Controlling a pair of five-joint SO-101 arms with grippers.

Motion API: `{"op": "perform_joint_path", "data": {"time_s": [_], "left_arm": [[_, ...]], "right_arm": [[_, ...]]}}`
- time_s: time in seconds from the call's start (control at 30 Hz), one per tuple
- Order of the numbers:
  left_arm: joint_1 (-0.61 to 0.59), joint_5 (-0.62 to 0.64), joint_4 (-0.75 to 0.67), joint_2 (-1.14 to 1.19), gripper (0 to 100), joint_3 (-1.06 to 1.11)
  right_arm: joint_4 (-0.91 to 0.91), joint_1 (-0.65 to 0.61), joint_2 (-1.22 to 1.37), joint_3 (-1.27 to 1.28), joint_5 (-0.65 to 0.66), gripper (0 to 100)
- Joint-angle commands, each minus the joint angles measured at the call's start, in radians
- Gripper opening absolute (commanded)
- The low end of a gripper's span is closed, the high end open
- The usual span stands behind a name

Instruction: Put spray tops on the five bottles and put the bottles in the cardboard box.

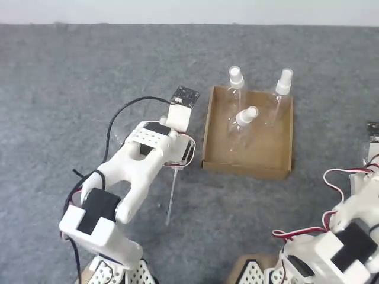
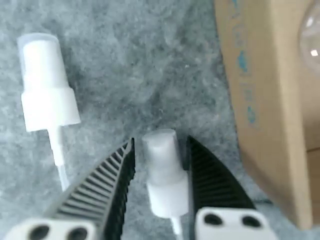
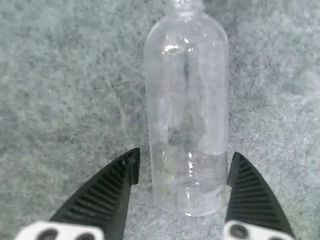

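A white spray top (image 2: 162, 170) lies on the grey carpet between the fingers of my left gripper (image 2: 160, 142), which stands open around it, just beside the cardboard box (image 2: 265, 100). A second spray top (image 2: 45, 85) lies a little farther out. From above, my left gripper (image 1: 183, 155) hangs by the box's left wall (image 1: 207, 127), and a thin dip tube (image 1: 172, 198) trails from under it. Three bottles with spray tops (image 1: 243, 121) stand in the box. My right gripper (image 3: 185, 155) is open around a clear bottle (image 3: 187, 110) with no top, lying on the carpet.
The right arm (image 1: 349, 236) sits at the table's lower right corner, the left arm's base (image 1: 100, 225) at the lower left. Bare grey carpet (image 1: 89, 77) stretches left of and behind the box.
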Motion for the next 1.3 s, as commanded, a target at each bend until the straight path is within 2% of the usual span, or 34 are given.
{"op": "perform_joint_path", "data": {"time_s": [0.0,0.33,0.5,0.7,0.93,1.13,1.27], "left_arm": [[-0.002,-0.006,0.011,-0.015,8,-0.048],[-0.017,-0.003,0.031,-0.061,2,-0.042],[-0.041,0.009,0.1,-0.255,2,-0.038],[-0.091,0.025,0.187,-0.502,2,-0.039],[-0.129,0.061,0.218,-0.654,2,-0.013],[-0.153,0.071,0.144,-0.743,2,0.119],[-0.172,0.069,0.092,-0.798,2,0.219]], "right_arm": [[0.012,-0.012,-0.019,-0.043,0.012,23.8],[0.012,-0.01,-0.019,-0.046,0.012,23.8],[0.107,-0.015,-0.05,-0.063,0.049,24.2],[0.263,-0.019,-0.14,-0.114,0.063,32.2],[0.364,-0.104,-0.213,-0.161,0.055,32.5],[0.55,-0.147,-0.128,-0.437,-0.104,32.1],[0.602,-0.151,0.05,-0.634,-0.18,26.2]]}}
